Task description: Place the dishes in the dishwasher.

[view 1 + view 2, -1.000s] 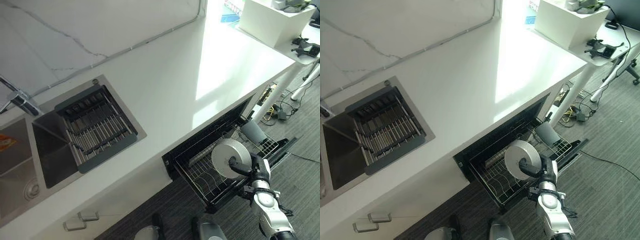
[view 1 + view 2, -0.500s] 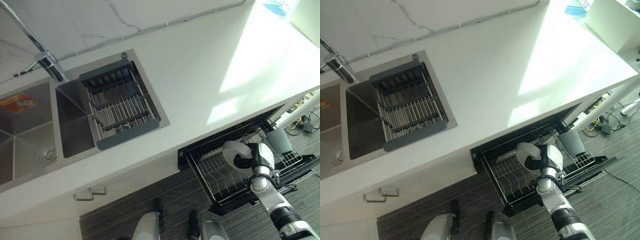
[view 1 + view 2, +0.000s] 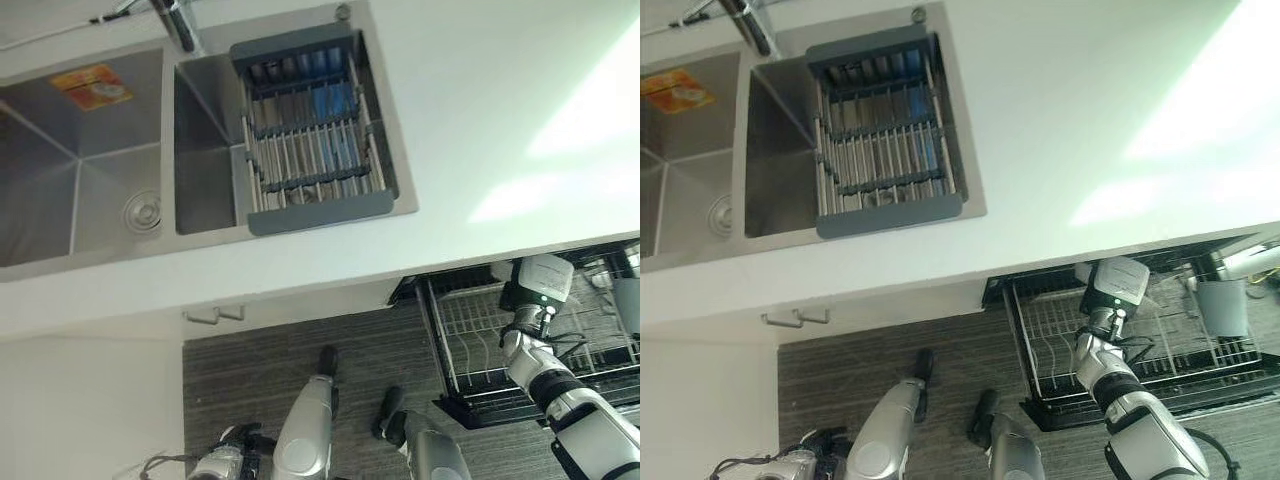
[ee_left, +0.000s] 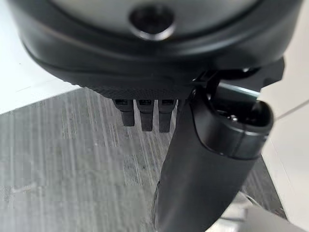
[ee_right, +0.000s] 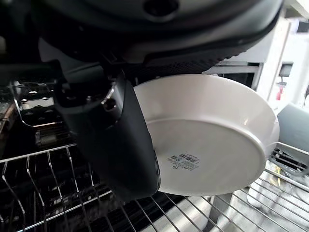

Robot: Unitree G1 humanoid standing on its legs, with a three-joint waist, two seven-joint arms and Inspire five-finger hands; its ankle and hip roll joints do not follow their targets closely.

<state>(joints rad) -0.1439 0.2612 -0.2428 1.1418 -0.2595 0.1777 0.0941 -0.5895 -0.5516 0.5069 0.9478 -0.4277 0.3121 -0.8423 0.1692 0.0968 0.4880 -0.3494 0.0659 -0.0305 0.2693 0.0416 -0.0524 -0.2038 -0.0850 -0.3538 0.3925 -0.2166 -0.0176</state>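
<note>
A white plate (image 5: 217, 140) hangs in my right hand (image 5: 125, 145), whose thumb lies across the plate's underside with the fingers behind its rim. In the eye views the plate (image 3: 547, 272) sits low over the pulled-out dishwasher rack (image 3: 450, 340), close under the counter's edge. The rack's wire tines (image 5: 29, 193) run just below the plate. My left hand (image 4: 203, 169) hangs relaxed over the grey carpet, holding nothing.
A grey cup (image 3: 1223, 305) stands in the rack's right part. The white counter (image 3: 480, 120) overhangs the dishwasher. A steel double sink (image 3: 80, 160) with a grey dish drainer (image 3: 310, 130) lies further left. A drawer handle (image 3: 795, 318) shows below the counter.
The camera has swung left and down, so the whole scene has shifted. My right hand has carried the plate lower and further back over the rack, toward the counter's edge.
</note>
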